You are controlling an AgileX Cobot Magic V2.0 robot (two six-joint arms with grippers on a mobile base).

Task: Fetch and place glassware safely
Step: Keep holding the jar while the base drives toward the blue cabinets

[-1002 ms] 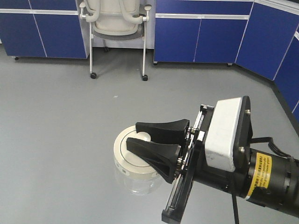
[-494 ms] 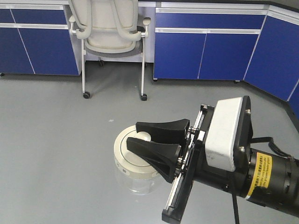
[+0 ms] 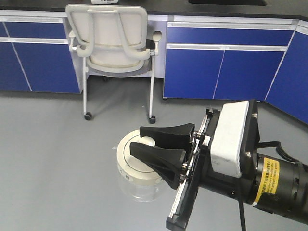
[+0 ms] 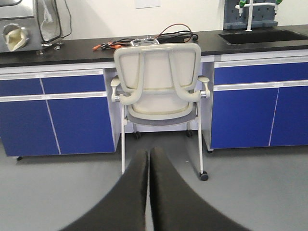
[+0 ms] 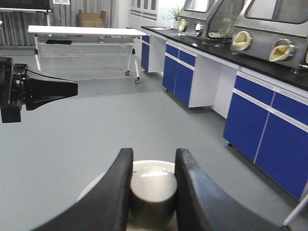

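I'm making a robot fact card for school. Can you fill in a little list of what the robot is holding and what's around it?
Held thing: glass jar with an off-white lid
Held by: right gripper, fingers closed on either side of the lid's knob
Left gripper: fingers shut together, holding nothing
Ahead: white chair on wheels, in front of blue cabinets
Below the jar: grey floor
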